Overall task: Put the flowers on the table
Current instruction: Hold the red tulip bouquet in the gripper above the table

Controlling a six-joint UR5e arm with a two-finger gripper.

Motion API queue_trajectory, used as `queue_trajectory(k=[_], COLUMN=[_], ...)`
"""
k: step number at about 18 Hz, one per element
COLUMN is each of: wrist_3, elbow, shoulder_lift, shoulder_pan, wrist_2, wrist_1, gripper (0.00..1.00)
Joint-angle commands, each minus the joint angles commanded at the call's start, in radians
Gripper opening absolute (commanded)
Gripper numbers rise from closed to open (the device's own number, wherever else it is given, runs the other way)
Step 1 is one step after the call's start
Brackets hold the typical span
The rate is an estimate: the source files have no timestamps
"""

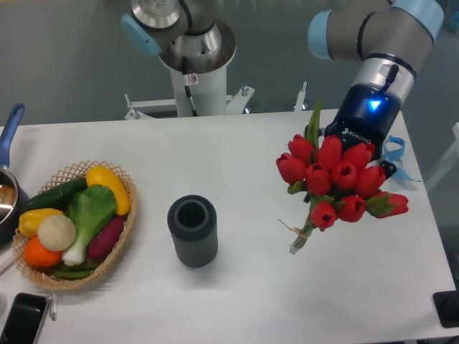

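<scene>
The flowers (335, 180) are a bunch of red tulips with green stems tied with thin twine, at the right side of the white table (237, 150). Their blooms point up and right, and the stem ends (299, 242) hang well above the tabletop. My gripper (344, 154) reaches in from the upper right, and its dark blue body with a lit blue light sits right behind the blooms. The fingers are hidden by the flowers, so the grip itself does not show.
A dark grey ribbed cylinder vase (192, 230) stands upright at the table's middle. A wicker basket (120, 236) of colourful vegetables sits at the left, a pot with a blue handle (10, 129) to the left of it. A black phone (21, 319) lies at the front-left corner. The robot base (193, 64) stands behind.
</scene>
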Motion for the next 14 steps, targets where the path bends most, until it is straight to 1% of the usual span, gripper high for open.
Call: queue_trajectory(k=[8, 14], wrist_3=[0.008, 0.009], elbow=[-0.005, -0.006], shoulder_lift=[0.005, 0.011], shoulder_pan=[0.009, 0.009], wrist_2=[0.003, 0.100], wrist_1=[0.000, 0.003], gripper=[0.45, 0.45])
